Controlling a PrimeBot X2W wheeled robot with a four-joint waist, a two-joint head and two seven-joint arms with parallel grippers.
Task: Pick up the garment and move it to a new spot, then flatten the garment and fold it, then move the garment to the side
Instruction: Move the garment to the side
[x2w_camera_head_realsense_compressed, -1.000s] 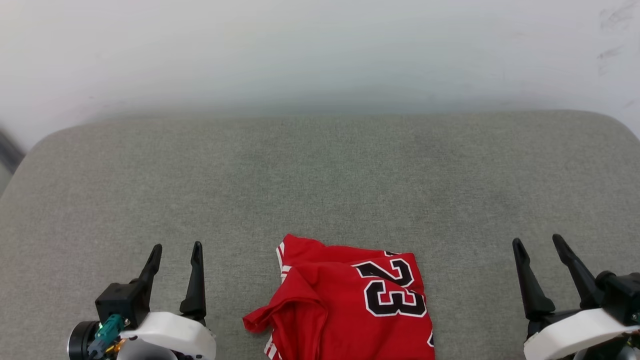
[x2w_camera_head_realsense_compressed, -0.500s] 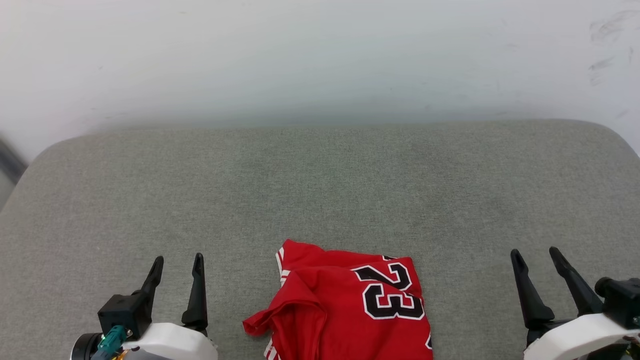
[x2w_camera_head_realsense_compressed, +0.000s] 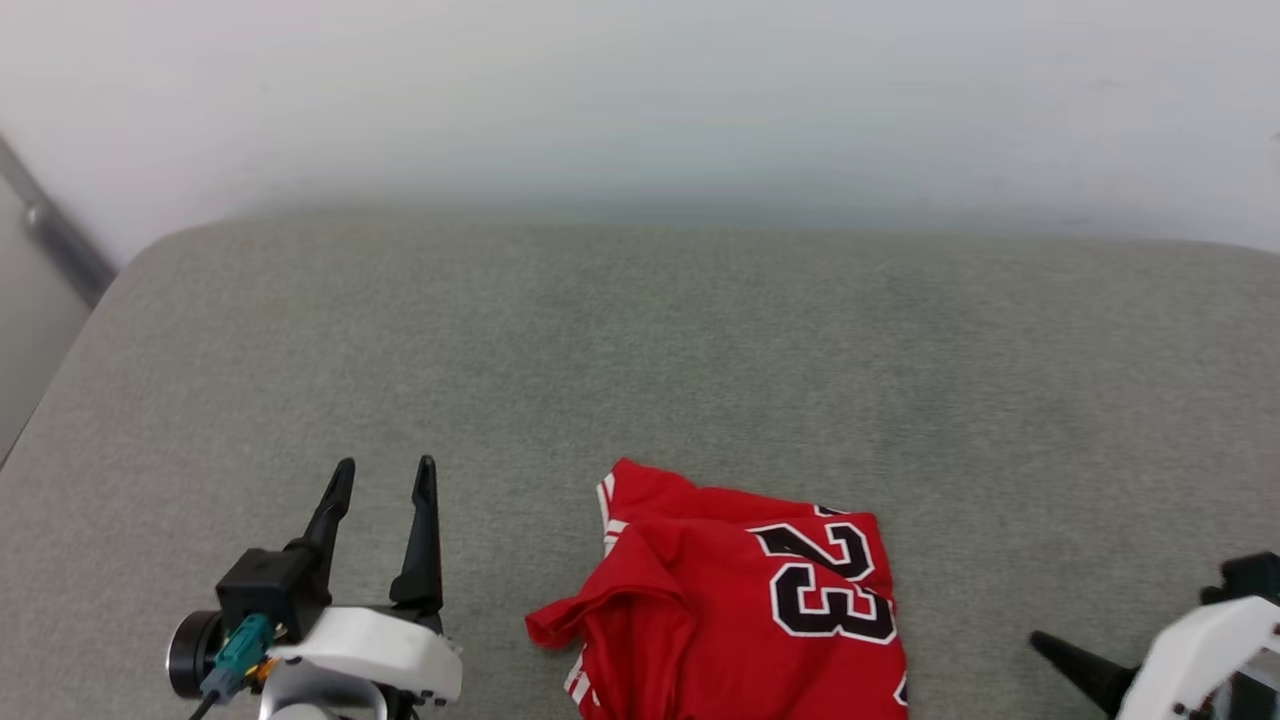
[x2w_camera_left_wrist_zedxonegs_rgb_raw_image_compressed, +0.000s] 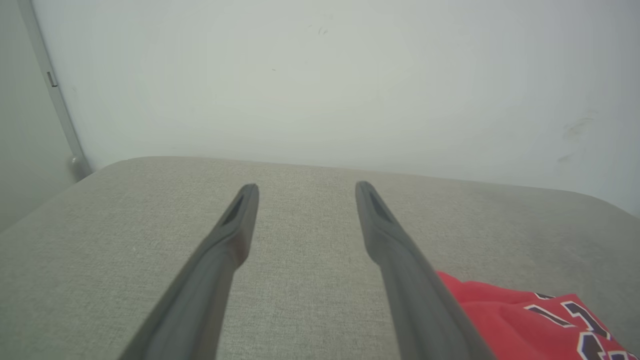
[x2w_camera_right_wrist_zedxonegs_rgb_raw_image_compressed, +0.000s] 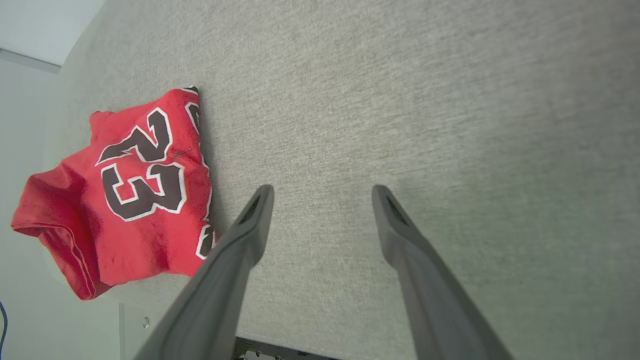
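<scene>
Left claw (x2w_camera_head_realsense_compressed: 386, 464) spread, empty; right claw (x2w_camera_right_wrist_zedxonegs_rgb_raw_image_compressed: 322, 190) spread, empty; garment (x2w_camera_head_realsense_compressed: 740, 600) crumpled between, on grey cushion (x2w_camera_head_realsense_compressed: 700, 350).

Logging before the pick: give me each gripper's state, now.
Left gripper: open, holding nothing.
Right gripper: open, holding nothing.
The garment lies between them, ungripped.
</scene>
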